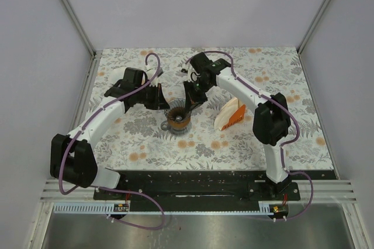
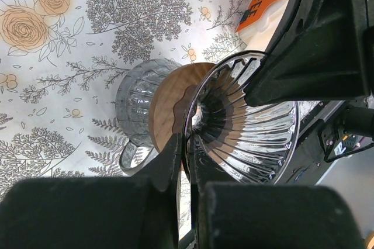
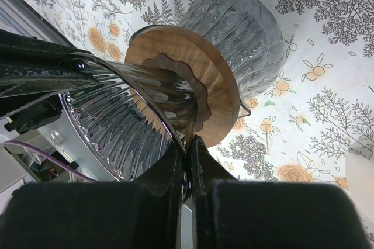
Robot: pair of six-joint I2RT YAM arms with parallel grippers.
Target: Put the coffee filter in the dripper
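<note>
Item 1: dripper (image 2: 251, 138). A clear glass cone with ribs running from the wide rim down to the neck, and bright reflections along each flute. It sits at the centre of the overhead view. Its inside is largely hidden behind the ribs and the glare.

Item 2: wooden collar (image 3: 193, 73). A flat round disc of pale brown grained wood around the neck of the cone, with a darker scalloped ring against the glass.

Item 3: glass vessel (image 2: 137, 100). A rounded, fluted body of greyish glass beneath the collar, with a small loop handle at its side. Its base is hard to make out.

Item 4: left pincer (image 2: 187, 155). Black, matt and blocky. Its two fingers are nipped tight on the dripper's rim, one on each face of the glass. Its body fills the bottom of its own view.

Item 5: right pincer (image 3: 188, 158). The same make, likewise clamped narrow on the rim, on the opposite side of the cone.

Item 6: coffee filter pack (image 1: 228, 114). A pale paper wedge with an orange label, lying on the worktop (image 1: 263, 85) right of centre in the overhead view, apart from the dripper. The right arm (image 1: 245, 88) partly covers it. In the left wrist view, the top edge of the frame and the right pincer cut it off.

Item 7: worktop covering. White, printed with grey ferns and orange blooms.
</note>
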